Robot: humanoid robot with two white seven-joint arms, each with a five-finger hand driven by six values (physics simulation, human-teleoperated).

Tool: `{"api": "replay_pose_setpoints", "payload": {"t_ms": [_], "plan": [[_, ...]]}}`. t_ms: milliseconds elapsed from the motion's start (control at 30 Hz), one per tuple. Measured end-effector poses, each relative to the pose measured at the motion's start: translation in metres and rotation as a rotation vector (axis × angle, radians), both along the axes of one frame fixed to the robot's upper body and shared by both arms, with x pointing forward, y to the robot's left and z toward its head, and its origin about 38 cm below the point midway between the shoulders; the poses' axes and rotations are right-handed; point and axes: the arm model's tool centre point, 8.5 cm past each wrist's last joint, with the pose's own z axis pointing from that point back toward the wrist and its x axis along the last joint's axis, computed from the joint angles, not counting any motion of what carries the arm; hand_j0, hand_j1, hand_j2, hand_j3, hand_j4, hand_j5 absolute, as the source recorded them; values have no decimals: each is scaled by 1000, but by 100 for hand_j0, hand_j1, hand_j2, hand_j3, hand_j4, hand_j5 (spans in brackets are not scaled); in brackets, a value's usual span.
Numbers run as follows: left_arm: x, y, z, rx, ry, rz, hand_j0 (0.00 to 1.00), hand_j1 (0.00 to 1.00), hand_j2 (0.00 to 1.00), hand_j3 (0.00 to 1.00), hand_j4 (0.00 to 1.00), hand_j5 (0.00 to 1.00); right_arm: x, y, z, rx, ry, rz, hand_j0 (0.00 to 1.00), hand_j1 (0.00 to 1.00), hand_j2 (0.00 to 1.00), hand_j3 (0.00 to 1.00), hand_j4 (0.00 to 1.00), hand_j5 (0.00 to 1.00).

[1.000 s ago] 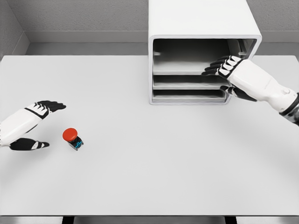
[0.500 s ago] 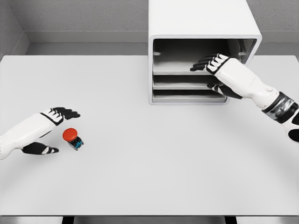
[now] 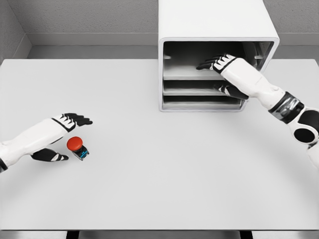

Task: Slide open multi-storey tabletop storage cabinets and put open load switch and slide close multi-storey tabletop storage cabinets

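Observation:
A white storage cabinet stands at the table's far edge, right of the middle, with its front open and three shelf trays showing. My right hand reaches into its top bay, fingers spread over the top tray and thumb below that tray's front edge. The load switch, a red button on a dark base with a blue part, lies on the table at the left. My left hand is open around it, fingers just above and thumb just left of it, not touching.
The white table spans the whole view. A grey wall rises behind it. The cabinet's two lower trays sit pushed in.
My left hand has moved right, closing on the switch. My right hand has slid left and deeper into the cabinet's top bay. The switch has not moved.

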Motion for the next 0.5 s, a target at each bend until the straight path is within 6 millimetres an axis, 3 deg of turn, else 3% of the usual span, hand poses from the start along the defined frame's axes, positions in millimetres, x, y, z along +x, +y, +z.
{"api": "replay_pose_setpoints", "payload": {"t_ms": [500], "plan": [[-1,2,1,61,17,-31,100,100,100,100,100,100,1,4,-20,-7,49,0,81,81,81,81,81,81]]}}
